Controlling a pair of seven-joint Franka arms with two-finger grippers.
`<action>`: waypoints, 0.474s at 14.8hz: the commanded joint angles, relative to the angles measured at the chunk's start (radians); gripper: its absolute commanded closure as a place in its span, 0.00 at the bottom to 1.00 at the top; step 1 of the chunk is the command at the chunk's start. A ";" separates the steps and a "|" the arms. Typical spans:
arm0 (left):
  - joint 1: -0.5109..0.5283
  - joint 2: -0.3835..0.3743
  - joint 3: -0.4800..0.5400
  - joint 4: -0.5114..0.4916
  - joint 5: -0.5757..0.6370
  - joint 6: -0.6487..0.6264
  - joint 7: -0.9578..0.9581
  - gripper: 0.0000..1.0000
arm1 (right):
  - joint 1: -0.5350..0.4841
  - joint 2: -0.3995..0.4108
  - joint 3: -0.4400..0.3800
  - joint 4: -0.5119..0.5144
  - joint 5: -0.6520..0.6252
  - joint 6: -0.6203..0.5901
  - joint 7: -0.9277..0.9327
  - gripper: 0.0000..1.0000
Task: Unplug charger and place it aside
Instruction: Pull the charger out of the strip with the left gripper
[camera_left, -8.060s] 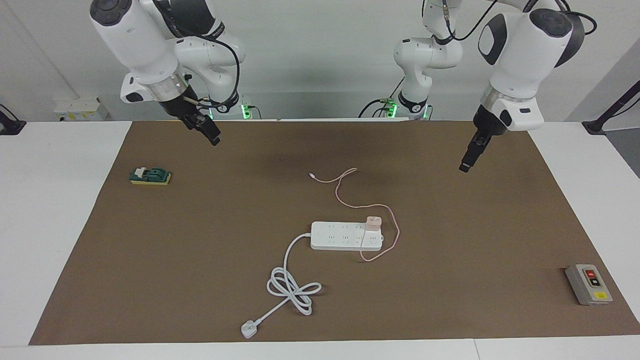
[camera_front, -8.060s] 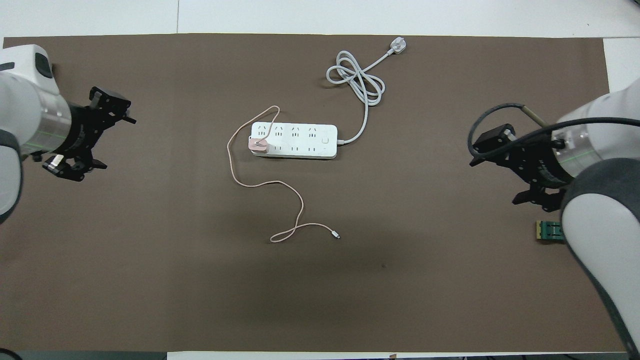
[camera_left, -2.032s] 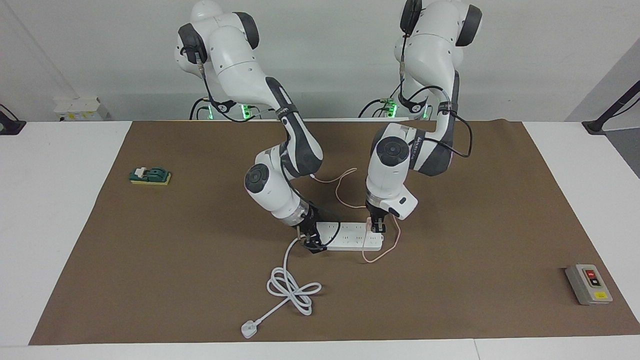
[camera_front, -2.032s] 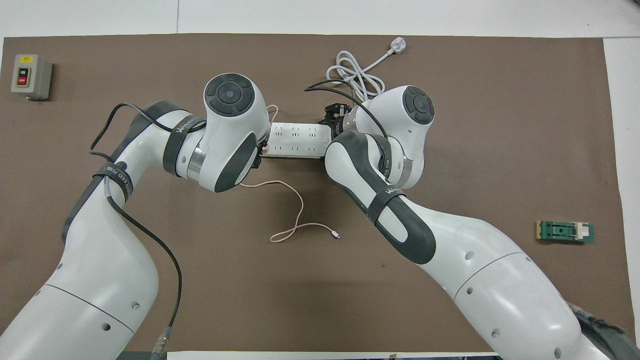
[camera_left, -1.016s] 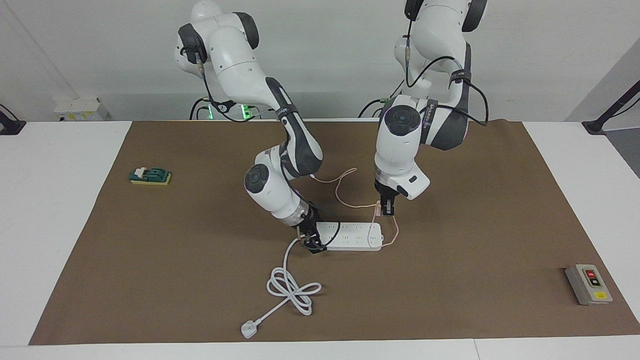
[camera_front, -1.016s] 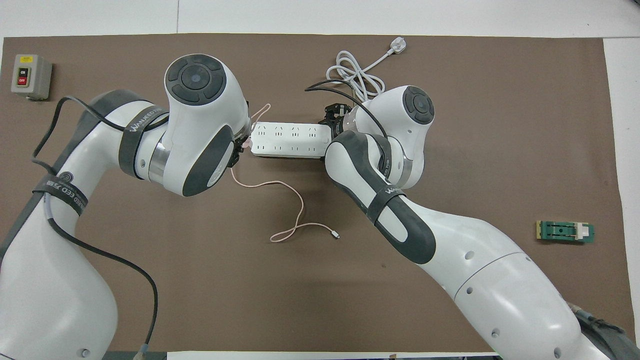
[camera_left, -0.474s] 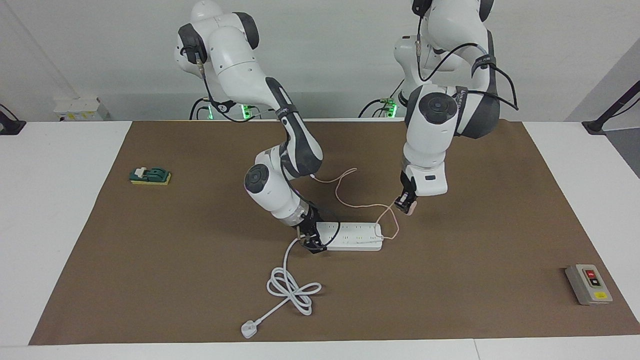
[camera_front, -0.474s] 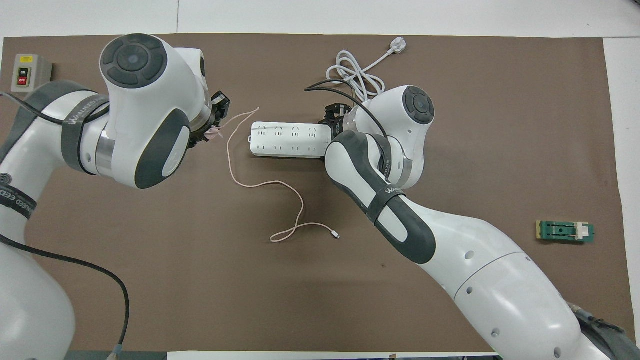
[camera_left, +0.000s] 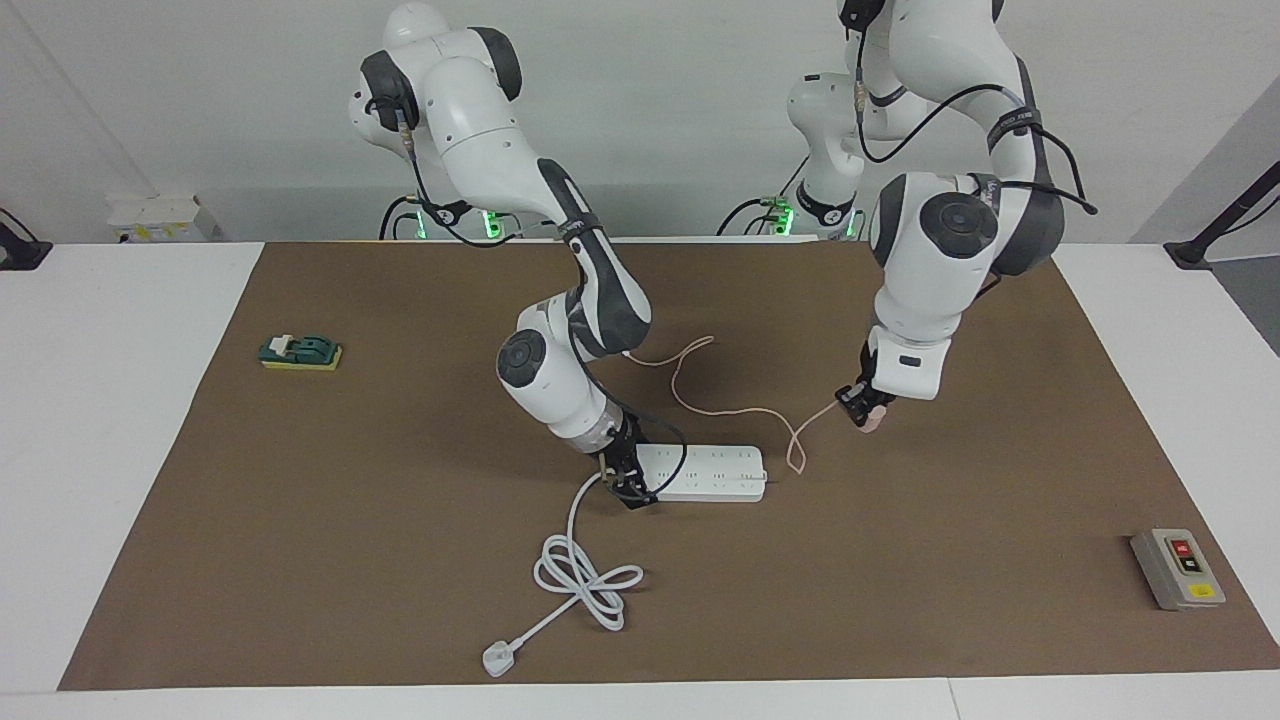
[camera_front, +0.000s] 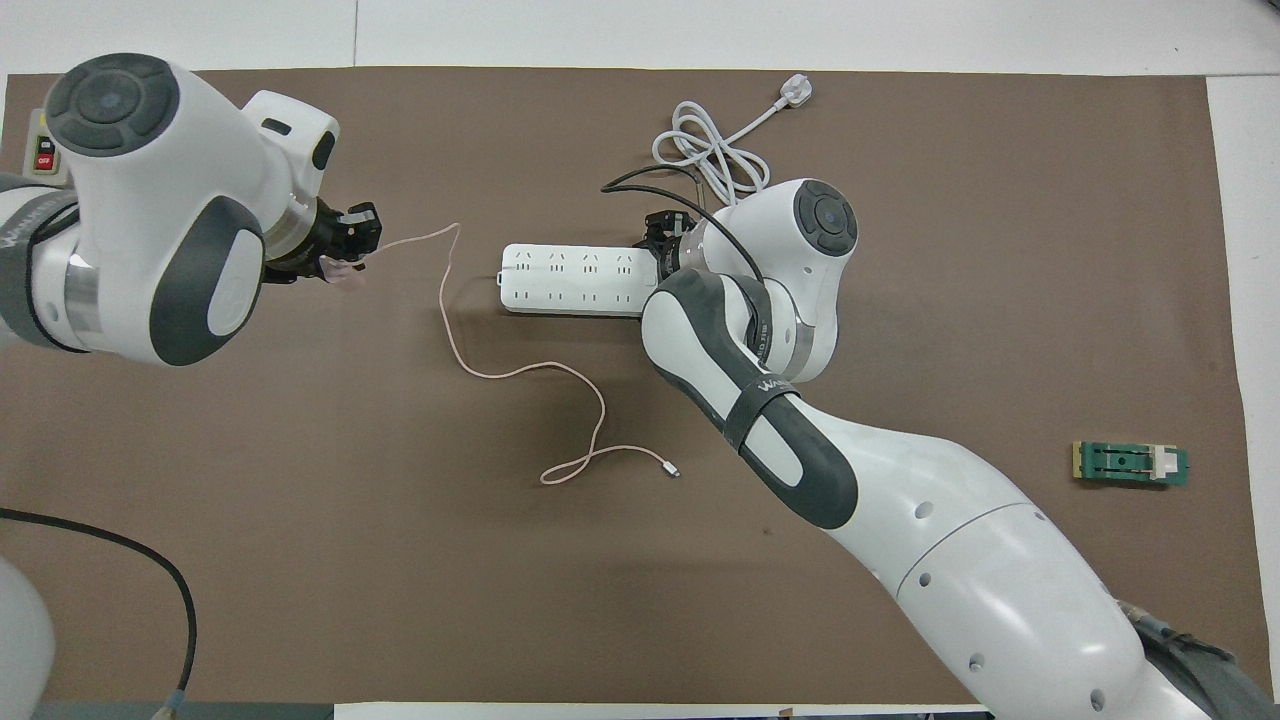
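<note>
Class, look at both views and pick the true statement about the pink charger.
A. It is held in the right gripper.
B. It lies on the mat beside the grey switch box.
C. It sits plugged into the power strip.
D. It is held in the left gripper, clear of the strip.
D: the left gripper is shut on the charger above the mat, apart from the power strip, with the pink cable trailing from it.
</note>
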 joint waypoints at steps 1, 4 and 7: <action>0.079 -0.113 -0.007 -0.137 -0.061 0.009 0.256 1.00 | 0.002 0.029 0.005 0.030 0.000 0.025 -0.029 0.00; 0.144 -0.196 -0.007 -0.270 -0.105 0.023 0.513 1.00 | -0.002 0.003 -0.001 0.030 0.000 -0.012 -0.027 0.00; 0.180 -0.253 -0.006 -0.358 -0.168 0.022 0.640 1.00 | -0.005 -0.014 -0.005 0.030 0.000 -0.038 -0.026 0.00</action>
